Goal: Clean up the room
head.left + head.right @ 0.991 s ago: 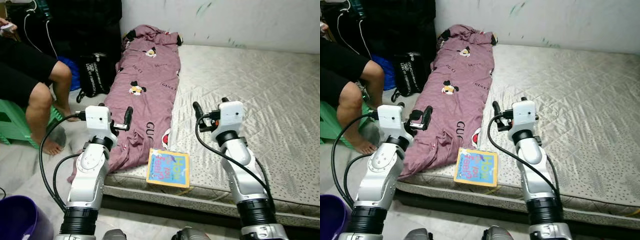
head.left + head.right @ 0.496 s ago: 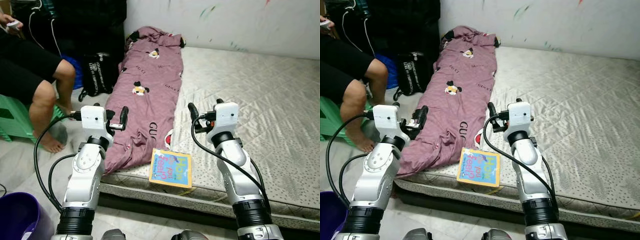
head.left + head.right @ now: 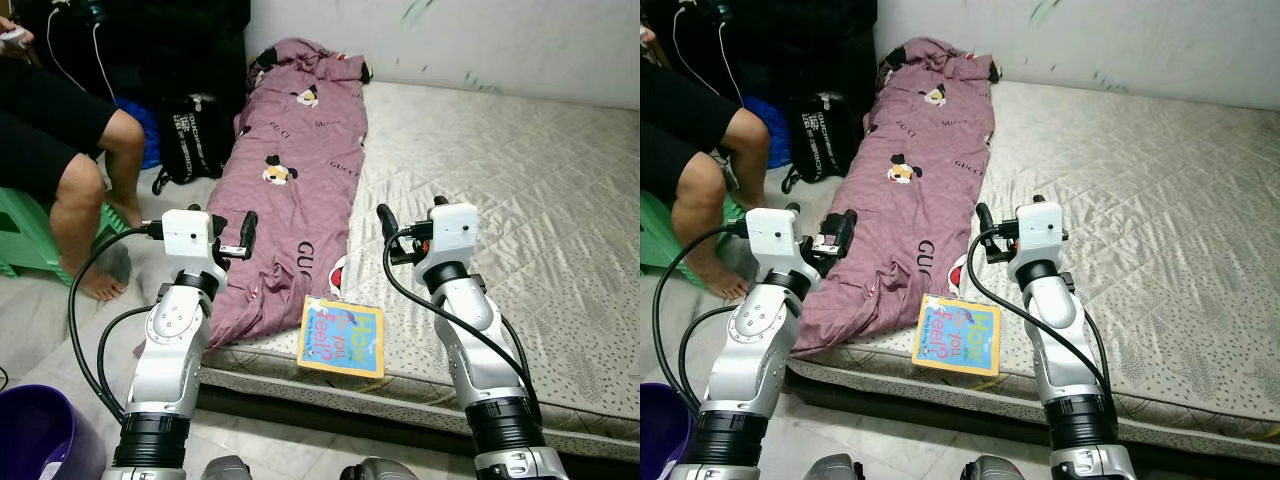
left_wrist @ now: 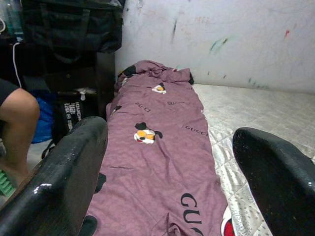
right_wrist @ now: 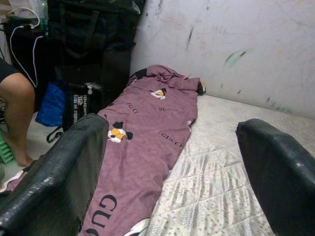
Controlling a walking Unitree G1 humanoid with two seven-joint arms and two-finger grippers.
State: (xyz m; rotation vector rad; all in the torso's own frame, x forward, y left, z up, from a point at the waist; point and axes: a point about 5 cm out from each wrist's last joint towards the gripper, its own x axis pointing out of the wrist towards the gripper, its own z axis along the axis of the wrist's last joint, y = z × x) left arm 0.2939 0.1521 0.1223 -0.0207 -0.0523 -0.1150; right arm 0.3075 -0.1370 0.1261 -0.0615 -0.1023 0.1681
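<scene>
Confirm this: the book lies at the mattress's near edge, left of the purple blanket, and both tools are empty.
Wrong side. The left eye view shows the book right of the blanket, at the mattress's near edge. Both tools, left and right, are empty.

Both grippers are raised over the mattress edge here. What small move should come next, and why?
Probably lower the right gripper toward the book. It lies loose at the mattress edge, just below that open, empty gripper, nearer than the purple blanket.

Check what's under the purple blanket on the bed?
The purple blanket lies along the mattress edge, its side hanging toward the floor. A red-and-white bit shows at its hem; anything else beneath is covered.
</scene>
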